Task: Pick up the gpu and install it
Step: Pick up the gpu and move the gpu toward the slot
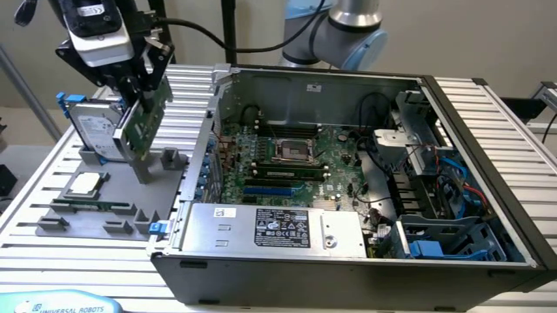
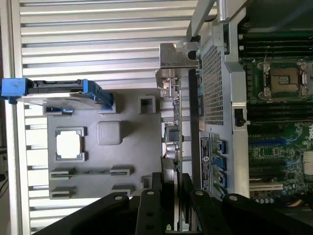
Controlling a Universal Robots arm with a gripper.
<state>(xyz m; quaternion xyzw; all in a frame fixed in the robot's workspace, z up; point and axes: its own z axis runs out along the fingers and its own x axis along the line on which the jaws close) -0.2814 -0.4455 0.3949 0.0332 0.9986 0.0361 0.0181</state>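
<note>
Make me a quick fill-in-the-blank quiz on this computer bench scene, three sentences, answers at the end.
1. The tool is shut on the ____ gpu.
2. The hard drive has ____ rails.
3. The processor chip lies on the ____ tray.
Missing words: green; blue; gray.

ribbed aluminium table (image 1: pixel 26 241), grey parts tray (image 1: pixel 122 192) and open computer case (image 1: pixel 348 274) standing on it
</note>
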